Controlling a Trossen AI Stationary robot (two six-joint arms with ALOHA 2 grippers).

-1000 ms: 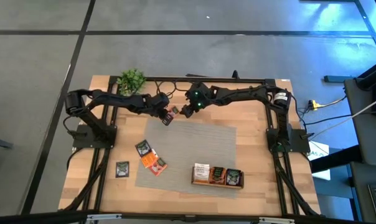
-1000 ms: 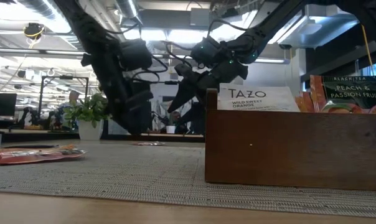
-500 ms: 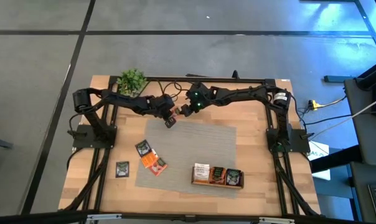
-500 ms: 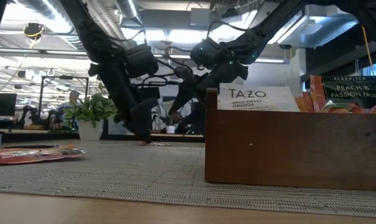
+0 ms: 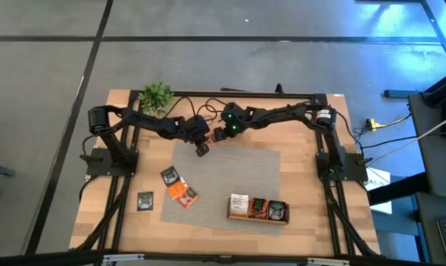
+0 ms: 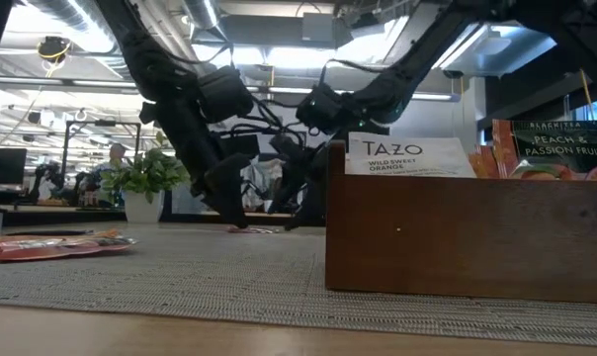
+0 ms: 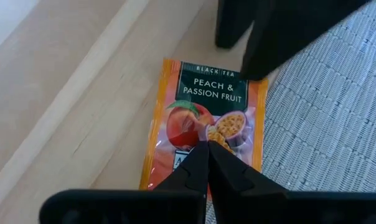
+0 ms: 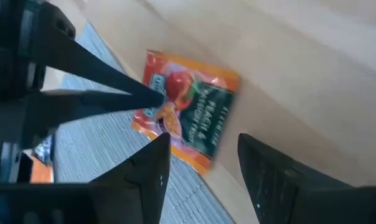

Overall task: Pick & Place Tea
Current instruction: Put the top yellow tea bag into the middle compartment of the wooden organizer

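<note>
From the high view, both arms meet at the far edge of the grey mat [image 5: 230,166]: the left gripper [image 5: 202,148] and right gripper [image 5: 216,134] are nearly nose to nose over one sachet there, too small to make out from above. The wooden tray [image 5: 258,209] near the front already has tea in all three compartments, while loose sachets [image 5: 177,186] still lie on the mat's left side and one [image 5: 145,200] sits off it on the table. Low view: tray close up with sachets standing in it, arms down at the mat's far edge. Left wrist view clears things up: its fingers [image 7: 200,165] are pinched shut with the tips pressing on the peach and passion fruit sachet [image 7: 206,115], which lies flat, mostly on wood, one edge reaching the mat. Not really gripping it, I'd say. Right wrist view: that gripper hangs spread open just beside the same sachet [image 8: 188,118]. So partly done, several still to go.
</note>
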